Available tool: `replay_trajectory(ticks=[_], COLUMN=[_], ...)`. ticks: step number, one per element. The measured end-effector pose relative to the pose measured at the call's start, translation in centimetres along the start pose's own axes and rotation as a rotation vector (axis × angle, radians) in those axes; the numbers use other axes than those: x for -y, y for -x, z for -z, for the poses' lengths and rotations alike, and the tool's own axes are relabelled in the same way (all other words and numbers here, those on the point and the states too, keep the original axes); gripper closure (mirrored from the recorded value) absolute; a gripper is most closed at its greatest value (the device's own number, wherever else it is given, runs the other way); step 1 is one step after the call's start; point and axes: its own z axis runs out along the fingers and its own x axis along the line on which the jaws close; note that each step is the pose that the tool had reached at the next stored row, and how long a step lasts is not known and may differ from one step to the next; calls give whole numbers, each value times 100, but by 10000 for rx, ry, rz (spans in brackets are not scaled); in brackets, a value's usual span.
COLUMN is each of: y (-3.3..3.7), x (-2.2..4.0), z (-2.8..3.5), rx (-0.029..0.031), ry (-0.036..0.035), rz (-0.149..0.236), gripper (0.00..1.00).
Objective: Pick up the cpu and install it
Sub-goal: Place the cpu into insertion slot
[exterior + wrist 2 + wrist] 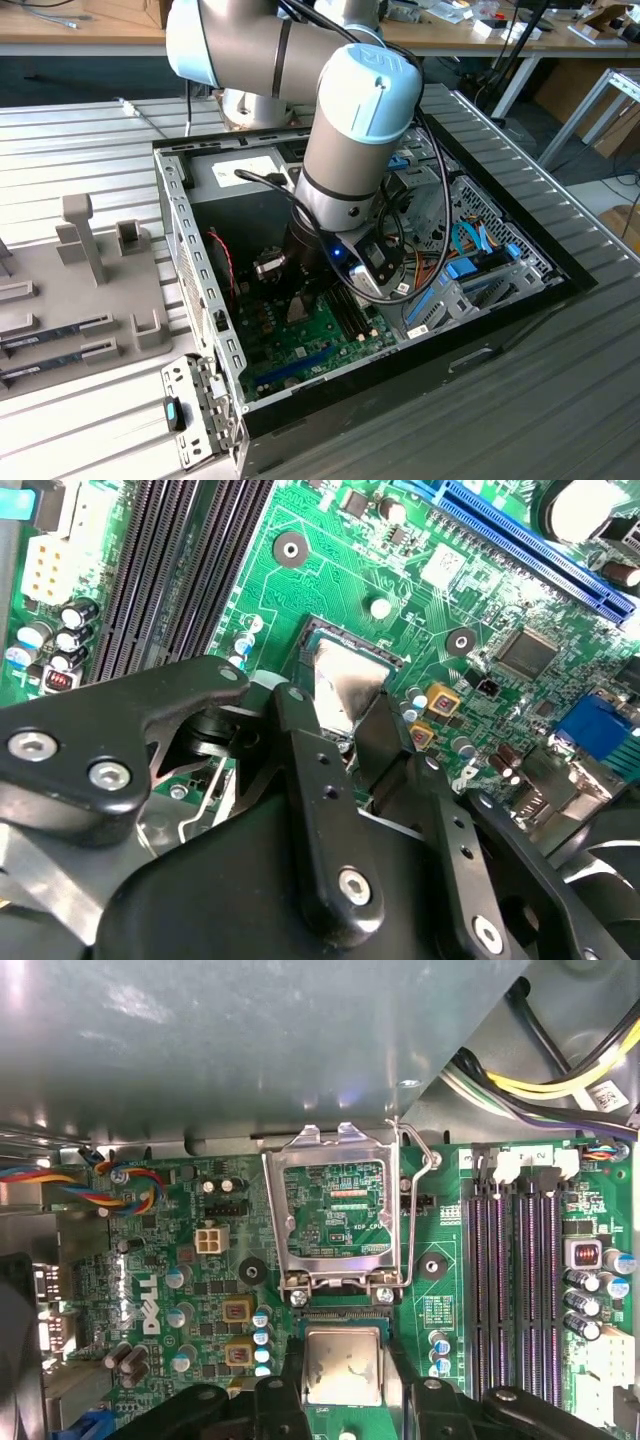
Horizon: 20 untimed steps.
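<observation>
The cpu, a small square chip with a silver top plate, lies level over the socket on the green motherboard. My gripper is down inside the open computer case, part open around the cpu, with a black finger beside each of two opposite edges. I cannot tell whether the chip rests in the socket or hovers just above it. The socket's metal lid frame is hinged up, open beyond the chip, with its wire lever beside it. In the exterior view the gripper is low over the board.
Black memory slots run alongside the socket, and a blue slot lies further off. Coloured cables and drive bays fill the case's right in the exterior view. A grey fixture tray sits outside the case on the exterior view's left.
</observation>
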Motion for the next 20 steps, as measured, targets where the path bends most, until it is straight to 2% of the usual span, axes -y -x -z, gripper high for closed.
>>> replay_trajectory(ticks=[7,10,15,16,17,18,19,20], y=[0,0,5,6,7,9,10,10], x=[1,3,3,3,3,3,3,3], z=[3,48,54,55,56,59,60,61], rx=[0,1,1,1,1,1,1,1], ry=[-17,-18,-16,-17,-16,-17,-17,-17], rz=[21,20,21,20,21,21,21,20], gripper=[56,56,55,49,49,38,31,31])
